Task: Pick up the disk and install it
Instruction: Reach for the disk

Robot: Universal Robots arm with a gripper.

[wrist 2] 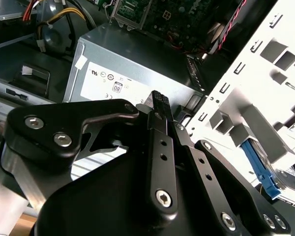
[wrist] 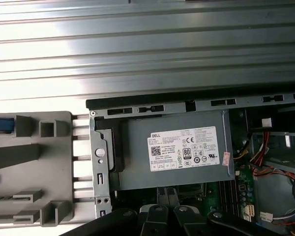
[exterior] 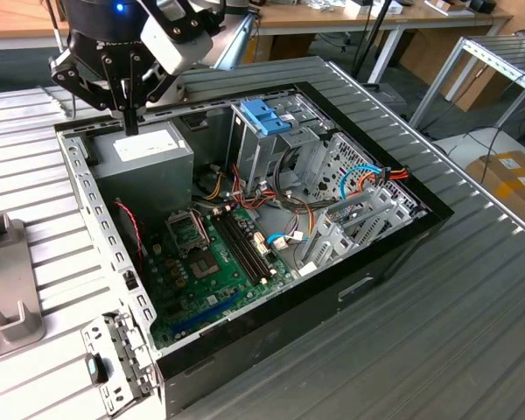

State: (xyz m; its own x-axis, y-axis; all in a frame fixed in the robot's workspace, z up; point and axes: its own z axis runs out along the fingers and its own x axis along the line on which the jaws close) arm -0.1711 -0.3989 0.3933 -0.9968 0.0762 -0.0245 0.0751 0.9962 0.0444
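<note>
Gripper (exterior: 129, 125), fingers together and empty, hangs over the power supply (exterior: 149, 150). The disk (wrist 2: 263, 172) sits in the grey holder (exterior: 9, 293), blue rail showing. In the exterior view the holder is at the gripper's seven o'clock, well apart.

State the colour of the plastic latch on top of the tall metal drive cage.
Bright blue. The latch shows best in the exterior view.

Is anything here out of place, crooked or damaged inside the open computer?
Nothing stands out. The power supply sits square in its corner of the case, and the gripper hangs above it, holding nothing.
</note>
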